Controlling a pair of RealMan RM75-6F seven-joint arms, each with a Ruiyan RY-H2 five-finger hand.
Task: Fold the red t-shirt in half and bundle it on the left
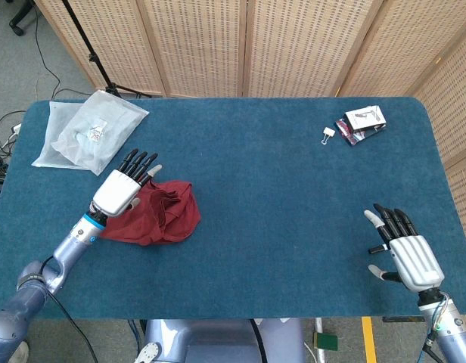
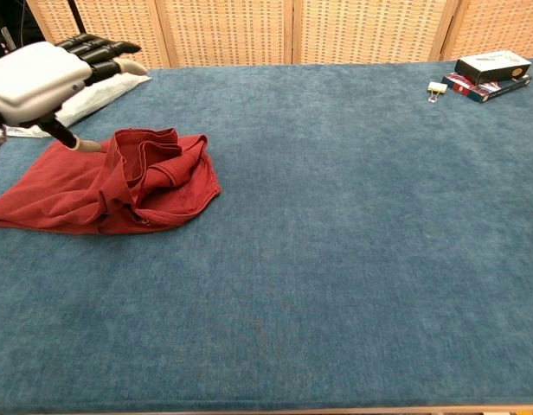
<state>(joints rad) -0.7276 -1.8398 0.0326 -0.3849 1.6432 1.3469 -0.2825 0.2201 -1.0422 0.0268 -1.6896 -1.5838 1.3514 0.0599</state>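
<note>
Left hand is over the left part of the tabletop, fingers extended and spread, palm down, holding nothing. In the chest view the same hand sits above the rear left portion of the red t-shirt; its thumb tip is at or very near the cloth, and contact cannot be confirmed.

The red t-shirt lies bunched in a rumpled heap on the left part of the tabletop, about midway between the far and near edges, with folds gathered toward its right side.

Surface: a blue fabric-covered table with rounded corners. At the far left corner lies a clear plastic bag with pale contents, wholly inside the left edge. Near the far right corner are a binder clip and, just to its right, a small boxed item resting on a darker flat pack. The chest view shows the same clip and boxes.

Room: folding woven screens stand behind the far edge. A black stand leg and cables are on the grey floor beyond the left edge.

Right hand rests near the near right corner of the tabletop, well apart from the t-shirt, fingers extended and parted, empty.
</note>
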